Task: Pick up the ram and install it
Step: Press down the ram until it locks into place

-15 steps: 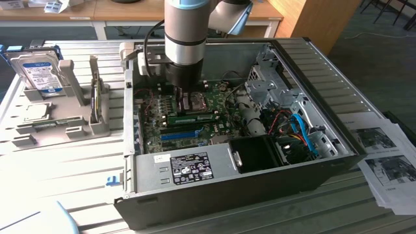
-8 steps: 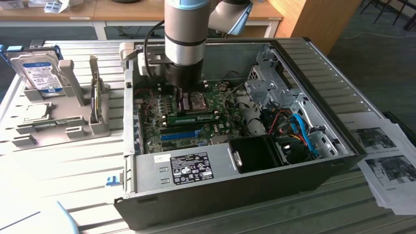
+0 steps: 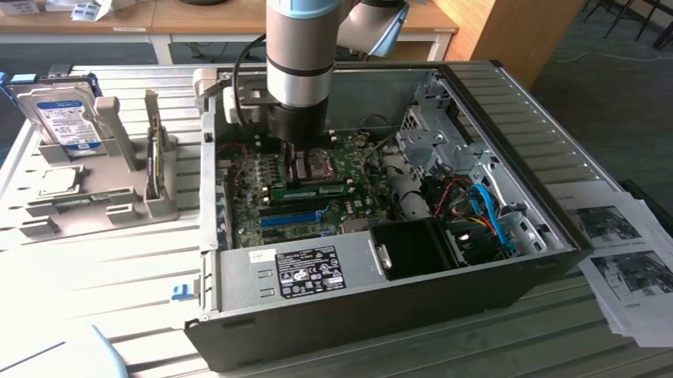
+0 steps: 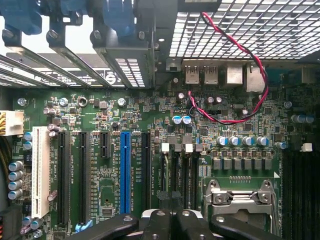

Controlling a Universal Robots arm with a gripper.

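Grey case [image 3: 368, 315] lies open in the middle of the desk [image 3: 105, 260]. Inside it, nearest the desk's front edge, is a blue slot [image 3: 289, 217]. Just behind that is the ram [image 3: 310, 190], a long green stick lying along its slot. It looks like it is already in place. The gripper [image 3: 302, 161] hangs right over the ram, with its fingers [image 4: 159, 222] shut tight. I cannot tell if it touches or pinches the stick. I think this is the pushing-in step. The next move needs a straight, gentle push down, so both ends sit flat and the clips lock.
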